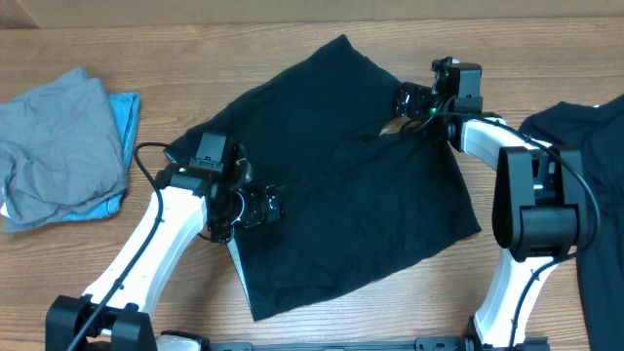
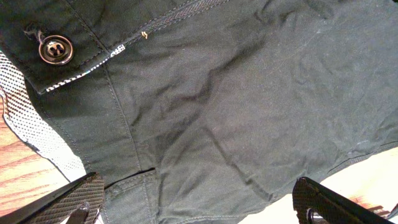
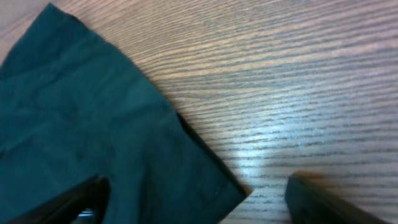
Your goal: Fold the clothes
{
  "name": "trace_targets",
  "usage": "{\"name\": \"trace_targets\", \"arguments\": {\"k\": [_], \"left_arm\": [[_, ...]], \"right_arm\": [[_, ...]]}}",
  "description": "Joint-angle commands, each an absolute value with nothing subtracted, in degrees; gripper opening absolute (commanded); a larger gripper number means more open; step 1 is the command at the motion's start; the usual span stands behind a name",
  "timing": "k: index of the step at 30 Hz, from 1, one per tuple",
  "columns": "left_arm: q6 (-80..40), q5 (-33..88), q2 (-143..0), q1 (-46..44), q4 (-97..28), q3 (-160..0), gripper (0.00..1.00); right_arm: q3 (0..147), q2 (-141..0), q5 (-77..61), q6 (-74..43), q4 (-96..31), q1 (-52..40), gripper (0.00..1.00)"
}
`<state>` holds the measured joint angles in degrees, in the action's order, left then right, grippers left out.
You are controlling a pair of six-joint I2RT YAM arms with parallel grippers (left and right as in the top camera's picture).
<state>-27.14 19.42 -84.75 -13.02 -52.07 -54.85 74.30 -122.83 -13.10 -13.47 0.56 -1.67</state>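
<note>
While both arms are working at opposite edges of the garment, the left gripper [image 2: 199,199] is hovering with its jaws spread wide over the waistband end of the black pants [image 1: 361,195], with nothing pinched between them. It is probably lining up to take the fly edge, where a button [image 2: 55,48] and the zip [image 2: 180,15] are showing. The right gripper [image 3: 196,199] is starting to close, straddling a hem corner [image 3: 233,190] at the far right edge, likely so the two can lift and fold together. The pants are lying spread in the middle of the worktop [image 1: 195,49], mostly flat and lightly creased, with pale lining [image 2: 37,130] peeking out at the waist. Off to the left, a grey piece [image 1: 54,136] and a light-blue piece [image 1: 125,112] are sitting bunched together. Another black garment [image 1: 585,136] is lying at the right edge.
</note>
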Motion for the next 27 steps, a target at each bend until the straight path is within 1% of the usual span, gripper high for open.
{"name": "trace_targets", "arguments": {"k": [1,8,11,14,21,22,25,27], "left_arm": [[-27.86,18.87,-84.53,-12.78,-51.96,-55.66,1.0],[-27.86,18.87,-84.53,-12.78,-51.96,-55.66,1.0],[-27.86,18.87,-84.53,-12.78,-51.96,-55.66,1.0],[-27.86,18.87,-84.53,-12.78,-51.99,-55.66,1.0],[-27.86,18.87,-84.53,-12.78,-51.96,-55.66,1.0],[-27.86,18.87,-84.53,-12.78,-51.96,-55.66,1.0],[-27.86,18.87,-84.53,-12.78,-51.96,-55.66,1.0],[-27.86,18.87,-84.53,-12.78,-51.96,-55.66,1.0]], "right_arm": [[75.9,-123.81,-12.53,-13.3,1.26,-2.7,0.89],[75.9,-123.94,-9.87,-13.3,1.45,-4.12,0.88],[75.9,-123.94,-9.85,-13.3,1.45,-4.12,0.83],[75.9,-123.94,-9.56,-13.32,1.45,-4.12,0.72],[75.9,-123.94,-8.97,-13.32,1.48,-4.12,0.69],[75.9,-123.94,-8.99,-13.32,1.45,-4.12,0.68],[75.9,-123.94,-8.97,-13.3,1.45,-4.12,0.58],[75.9,-123.94,-8.97,-13.3,1.43,-4.12,0.56]]}}
